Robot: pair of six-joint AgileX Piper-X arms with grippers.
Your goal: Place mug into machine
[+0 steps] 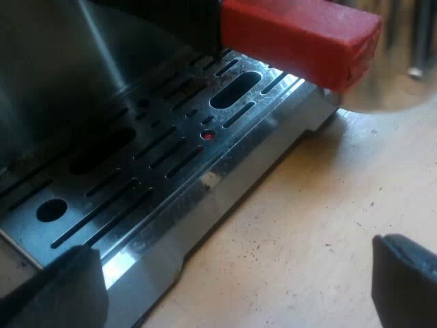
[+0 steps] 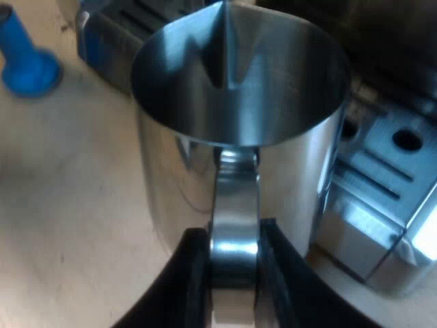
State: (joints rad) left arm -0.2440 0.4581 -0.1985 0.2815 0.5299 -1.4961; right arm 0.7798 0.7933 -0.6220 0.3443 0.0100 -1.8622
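A shiny metal mug (image 2: 239,123) with a pouring spout stands upright in the right wrist view, its handle (image 2: 234,225) clamped between my right gripper's (image 2: 233,273) black fingers. The mug sits close beside the espresso machine's drip tray (image 2: 382,171). In the left wrist view my left gripper (image 1: 232,280) is open, its fingertips (image 1: 65,287) spread wide over the slotted metal drip tray (image 1: 157,164) and the wooden table. The red end of the holder's handle (image 1: 300,37) juts out over the tray's edge.
A blue tamper (image 2: 24,61) stands on the wooden table (image 2: 68,205) beyond the mug, near a metal box (image 2: 116,27). Coffee grounds speck the drip tray and the table (image 1: 321,225) by the machine's front edge.
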